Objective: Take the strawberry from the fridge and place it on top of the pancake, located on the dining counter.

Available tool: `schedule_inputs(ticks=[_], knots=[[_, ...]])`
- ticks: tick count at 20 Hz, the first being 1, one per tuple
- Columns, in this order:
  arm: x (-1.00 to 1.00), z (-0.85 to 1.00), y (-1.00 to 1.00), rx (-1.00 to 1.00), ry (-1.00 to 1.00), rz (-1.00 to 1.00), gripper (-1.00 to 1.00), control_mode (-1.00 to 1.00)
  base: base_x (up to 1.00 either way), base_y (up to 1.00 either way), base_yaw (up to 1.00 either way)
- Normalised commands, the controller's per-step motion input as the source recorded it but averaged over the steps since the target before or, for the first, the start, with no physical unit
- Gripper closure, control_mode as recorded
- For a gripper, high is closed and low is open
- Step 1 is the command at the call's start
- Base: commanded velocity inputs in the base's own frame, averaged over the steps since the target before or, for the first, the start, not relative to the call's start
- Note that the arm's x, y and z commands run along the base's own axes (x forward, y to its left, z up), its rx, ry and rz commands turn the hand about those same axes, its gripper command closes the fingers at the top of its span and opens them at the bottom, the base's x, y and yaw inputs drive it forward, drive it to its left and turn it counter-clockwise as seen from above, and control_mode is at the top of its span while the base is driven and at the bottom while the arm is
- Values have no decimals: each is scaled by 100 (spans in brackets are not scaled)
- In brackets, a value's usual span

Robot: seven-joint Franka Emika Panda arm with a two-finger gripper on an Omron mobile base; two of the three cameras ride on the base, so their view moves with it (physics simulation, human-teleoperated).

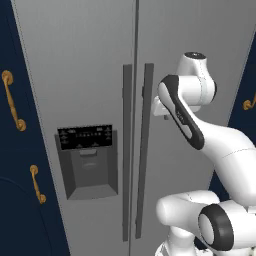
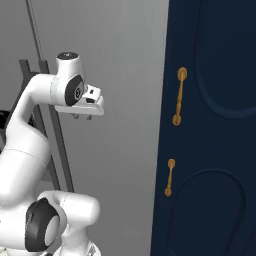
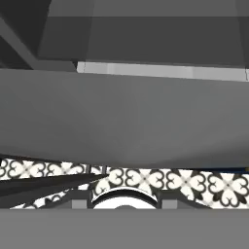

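The tall grey fridge stands right in front of me with both doors shut. Its two long vertical bar handles run down the middle, and the black-panelled dispenser recess sits in the left door. My gripper hangs at upper handle height, close in front of the right door and just right of the right handle. It points downward, open, with nothing between its fingers. In the hand view the grey door face runs down to a patterned tile floor. The strawberry, the pancake and the dining counter are out of view.
Navy cabinets with gold handles flank the fridge: one on the left with two handles, one on the right with handles. My own arm bends between the base and the right door.
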Motion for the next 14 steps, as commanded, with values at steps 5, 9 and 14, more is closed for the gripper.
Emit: schedule_inputs(ticks=[5,9,14], knots=[[0,0,0,0,0,0,-100,100,-3,0,0],[0,0,0,0,0,0,-100,100,-41,0,0],[0,0,0,0,0,0,-100,100,-40,4,0]])
